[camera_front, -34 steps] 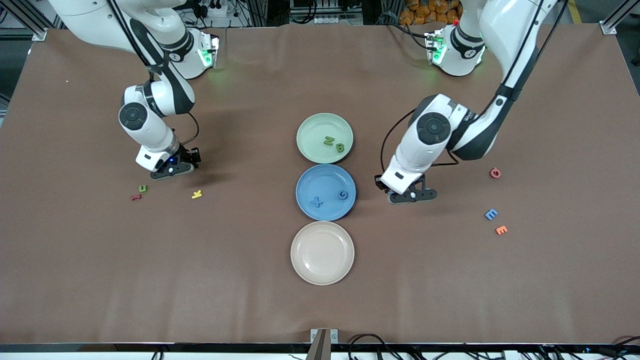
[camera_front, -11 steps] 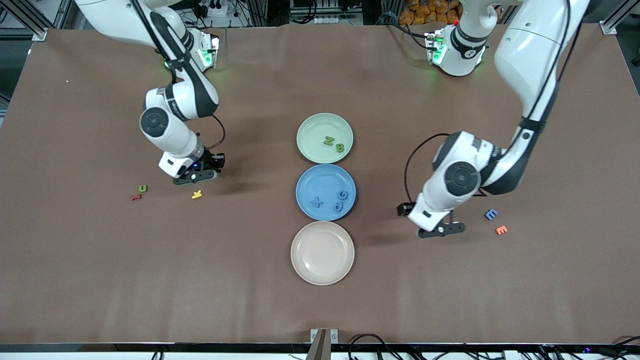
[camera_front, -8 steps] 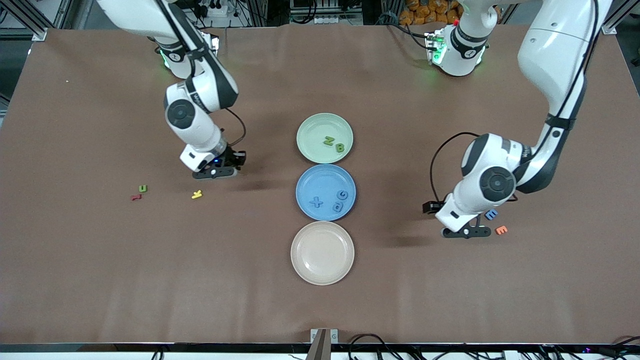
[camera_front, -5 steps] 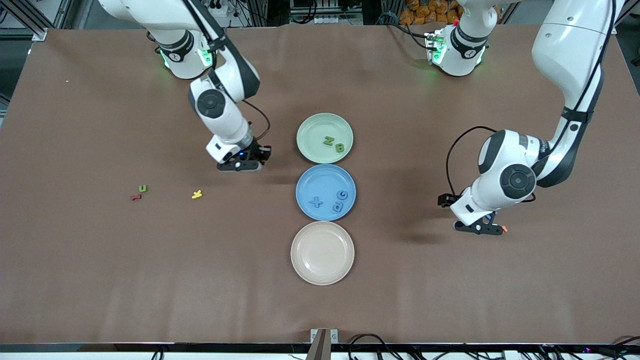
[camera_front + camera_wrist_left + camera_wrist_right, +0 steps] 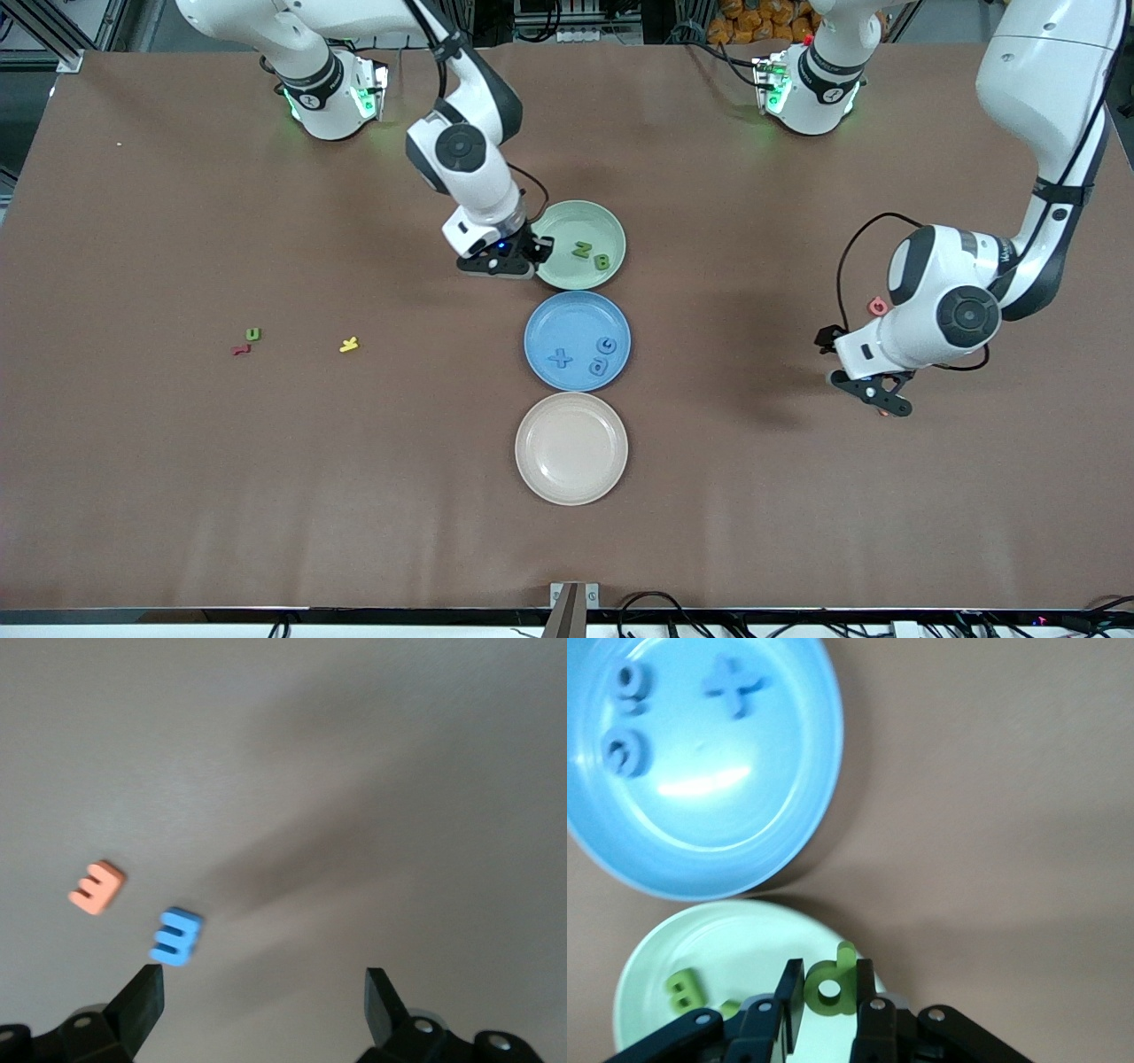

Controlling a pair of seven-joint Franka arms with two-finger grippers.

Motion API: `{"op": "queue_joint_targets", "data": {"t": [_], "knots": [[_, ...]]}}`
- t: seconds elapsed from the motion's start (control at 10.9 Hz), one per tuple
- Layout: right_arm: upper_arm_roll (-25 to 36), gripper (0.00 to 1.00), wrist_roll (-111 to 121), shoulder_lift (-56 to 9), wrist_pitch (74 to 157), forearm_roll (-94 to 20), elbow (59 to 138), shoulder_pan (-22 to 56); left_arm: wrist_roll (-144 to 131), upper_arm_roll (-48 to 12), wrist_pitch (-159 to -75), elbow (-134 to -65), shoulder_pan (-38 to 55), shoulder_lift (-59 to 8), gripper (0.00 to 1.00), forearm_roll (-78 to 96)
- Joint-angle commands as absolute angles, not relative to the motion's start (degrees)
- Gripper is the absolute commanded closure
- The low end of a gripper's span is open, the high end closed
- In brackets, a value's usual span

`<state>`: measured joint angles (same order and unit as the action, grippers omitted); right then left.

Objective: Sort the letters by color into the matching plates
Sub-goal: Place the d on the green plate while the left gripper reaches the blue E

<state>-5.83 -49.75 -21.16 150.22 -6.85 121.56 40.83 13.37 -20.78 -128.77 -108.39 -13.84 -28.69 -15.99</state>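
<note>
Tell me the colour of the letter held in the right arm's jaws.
Green. The letter P shows best in the right wrist view, held over the pale green plate.

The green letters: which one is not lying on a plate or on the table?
The green P, held in the right end effector over the pale green plate; two others lie in that plate, one on the table.

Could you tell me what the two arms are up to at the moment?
They are sorting small letters by colour into plates. The right end effector is shut on a green letter and holds it over the edge of the green plate, which already has two green letters in it. The blue plate has three blue pieces. The left end effector is open above the table at the left arm's end, over a blue E that lies beside an orange E.
</note>
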Motion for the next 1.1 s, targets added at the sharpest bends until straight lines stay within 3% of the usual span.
{"op": "queue_joint_targets", "data": {"t": [0.0, 0.37, 0.46, 0.55, 0.73, 1.01], "knots": [[-8.2, 1.00, -58.2, -24.3, 150.0, -5.7, 118.5, 43.6, 22.1, -21.5, -139.7, -114.3, -18.7, -27.9, 0.00, -20.5], [-9.8, 1.00, -66.9, -25.3, 149.7, 1.0, 117.7, 44.7, 22.6, -21.5, -142.9, -113.4, -20.6, -31.9, 0.00, -30.5], [-9.8, 0.85, -66.9, -25.4, 149.6, 1.0, 117.7, 44.6, 22.6, -21.5, -142.9, -112.7, -20.6, -33.0, 0.00, -31.4], [-9.8, 0.60, -66.7, -25.5, 149.5, 1.1, 117.7, 44.6, 22.6, -21.5, -142.9, -112.2, -20.5, -34.1, 0.00, -31.4], [-9.8, 0.41, -66.7, -25.5, 149.4, 1.1, 117.7, 44.5, 22.6, -21.4, -143.1, -111.9, -20.7, -35.1, 0.00, -31.4], [-9.8, 0.37, -66.1, -25.1, 149.1, 1.1, 117.7, 43.0, 22.6, -21.4, -143.4, -112.0, -20.7, -35.6, 0.00, -30.6]]}}
